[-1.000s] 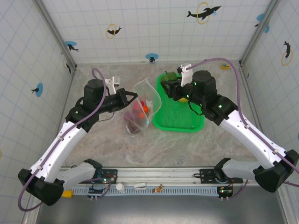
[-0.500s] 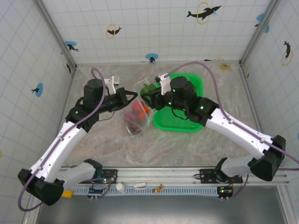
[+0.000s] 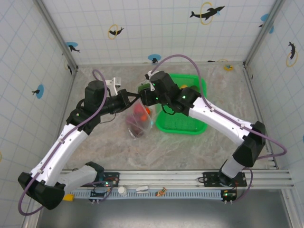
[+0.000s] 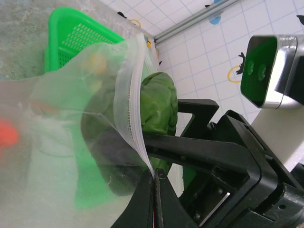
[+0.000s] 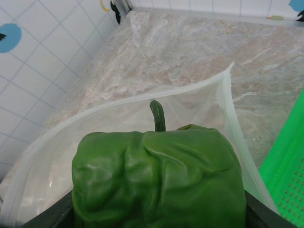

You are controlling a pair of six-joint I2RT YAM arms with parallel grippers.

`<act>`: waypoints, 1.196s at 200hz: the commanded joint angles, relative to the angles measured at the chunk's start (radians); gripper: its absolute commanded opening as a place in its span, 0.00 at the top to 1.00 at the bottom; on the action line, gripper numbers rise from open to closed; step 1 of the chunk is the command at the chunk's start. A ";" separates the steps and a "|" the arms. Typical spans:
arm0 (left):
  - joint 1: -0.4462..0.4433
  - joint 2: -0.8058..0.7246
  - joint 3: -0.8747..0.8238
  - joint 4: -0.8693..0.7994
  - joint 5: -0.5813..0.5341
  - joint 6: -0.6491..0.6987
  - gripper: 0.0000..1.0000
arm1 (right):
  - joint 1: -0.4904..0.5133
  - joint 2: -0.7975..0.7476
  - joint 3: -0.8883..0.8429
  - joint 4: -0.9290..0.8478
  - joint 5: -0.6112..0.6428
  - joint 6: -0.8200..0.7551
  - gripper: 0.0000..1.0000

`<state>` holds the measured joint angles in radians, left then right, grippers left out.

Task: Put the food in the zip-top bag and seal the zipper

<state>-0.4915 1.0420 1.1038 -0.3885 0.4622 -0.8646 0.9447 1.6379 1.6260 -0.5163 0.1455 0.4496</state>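
Observation:
My left gripper (image 3: pixel 135 98) is shut on the rim of the clear zip-top bag (image 3: pixel 140 121). It pinches the pale zipper (image 4: pixel 129 109) and holds the mouth up and open. Inside the bag lie red, orange and dark maroon pieces of food (image 3: pixel 141 113). My right gripper (image 3: pixel 145 93) is shut on a dark green toy pepper (image 5: pixel 159 178). It holds the pepper right at the bag's mouth, stem pointing in, with the bag's rim (image 5: pixel 142 97) curving around it. In the left wrist view the pepper (image 4: pixel 159 107) sits just behind the zipper strip.
The bright green mesh basket (image 3: pixel 186 124) stands right of the bag, under the right arm, with a yellow piece (image 3: pixel 183 87) near its far side. The basket's edge (image 5: pixel 289 175) is close on the right of the pepper. Tiled walls close in the marble table.
The right arm has swung left from over the basket, carrying the green pepper to the bag's mouth. The left gripper has kept its hold on the bag's rim without moving.

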 commanded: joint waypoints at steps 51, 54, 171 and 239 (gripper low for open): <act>0.007 -0.013 0.053 -0.023 -0.022 0.033 1.00 | 0.047 0.043 0.099 -0.097 0.083 -0.009 0.27; 0.007 -0.013 0.054 -0.024 -0.023 0.033 1.00 | 0.046 0.039 0.098 -0.094 0.081 -0.009 0.27; 0.009 -0.025 0.051 -0.040 -0.035 0.048 1.00 | -0.113 -0.193 0.015 0.005 0.032 -0.074 0.29; 0.008 -0.040 0.050 -0.036 -0.027 0.079 1.00 | -0.436 -0.244 -0.354 0.080 -0.020 -0.044 0.31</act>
<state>-0.4850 1.0206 1.1221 -0.4412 0.4324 -0.8181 0.5694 1.3571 1.3460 -0.4747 0.1513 0.4065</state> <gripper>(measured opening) 0.042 0.694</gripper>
